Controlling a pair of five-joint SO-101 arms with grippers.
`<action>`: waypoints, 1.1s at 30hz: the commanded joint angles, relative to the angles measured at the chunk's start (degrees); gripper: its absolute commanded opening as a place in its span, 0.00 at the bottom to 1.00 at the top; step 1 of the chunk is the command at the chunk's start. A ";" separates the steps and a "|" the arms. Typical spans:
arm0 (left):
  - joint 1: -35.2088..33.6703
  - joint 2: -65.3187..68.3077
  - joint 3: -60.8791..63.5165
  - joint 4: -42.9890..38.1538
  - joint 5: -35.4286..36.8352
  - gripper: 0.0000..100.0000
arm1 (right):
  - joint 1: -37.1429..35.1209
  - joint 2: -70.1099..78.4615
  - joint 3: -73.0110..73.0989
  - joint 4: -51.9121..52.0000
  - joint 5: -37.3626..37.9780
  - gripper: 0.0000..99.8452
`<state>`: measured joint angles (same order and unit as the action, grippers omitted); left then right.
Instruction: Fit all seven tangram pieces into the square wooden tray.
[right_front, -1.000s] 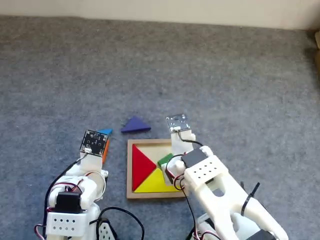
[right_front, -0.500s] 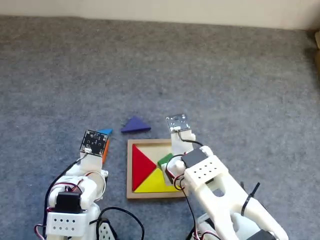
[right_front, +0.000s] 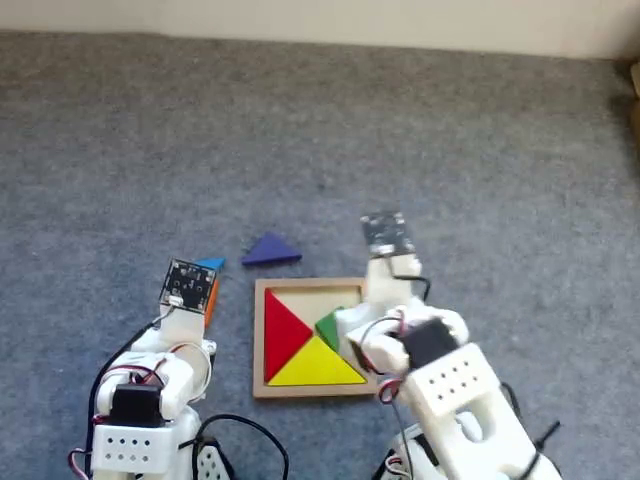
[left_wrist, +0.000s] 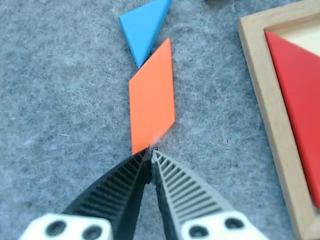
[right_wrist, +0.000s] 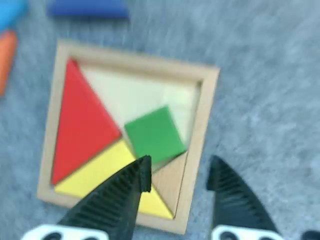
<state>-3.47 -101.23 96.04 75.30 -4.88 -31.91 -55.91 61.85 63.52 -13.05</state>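
Note:
The square wooden tray (right_front: 262, 340) (right_wrist: 207, 102) (left_wrist: 265, 105) lies between my two arms. In it sit a red triangle (right_front: 283, 323) (right_wrist: 80, 122) (left_wrist: 300, 85), a yellow triangle (right_front: 312, 365) (right_wrist: 97, 170) and a green square (right_front: 330, 326) (right_wrist: 155, 134). My right gripper (right_wrist: 177, 177) hangs open above the tray's near right edge, empty. An orange parallelogram (left_wrist: 151, 100) (right_front: 211, 300) and a light blue triangle (left_wrist: 145, 22) (right_front: 209, 264) lie left of the tray. My left gripper (left_wrist: 151, 156) is shut, tips at the parallelogram's near corner. A dark blue triangle (right_front: 270, 250) (right_wrist: 87, 9) lies beyond the tray.
Grey carpet (right_front: 400, 130) covers the whole table, with wide free room behind and to the right of the tray. A pale wall strip (right_front: 320, 20) runs along the far edge.
My right arm has lifted and swung right, away from the green square, which stays in the tray. The left arm has not moved.

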 joint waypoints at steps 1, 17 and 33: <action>-0.57 -2.77 1.19 0.26 -0.35 0.01 | 3.56 -6.46 -0.13 0.40 -0.09 0.12; -0.57 -2.77 1.19 0.26 -0.35 0.01 | 9.19 -28.18 10.77 -2.07 -0.09 0.05; -0.57 -2.77 1.19 0.26 -0.35 0.01 | 9.27 -49.27 33.27 -2.07 10.73 0.00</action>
<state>-3.47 -101.23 96.04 75.30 -4.88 -23.38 -103.65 94.20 63.52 -3.30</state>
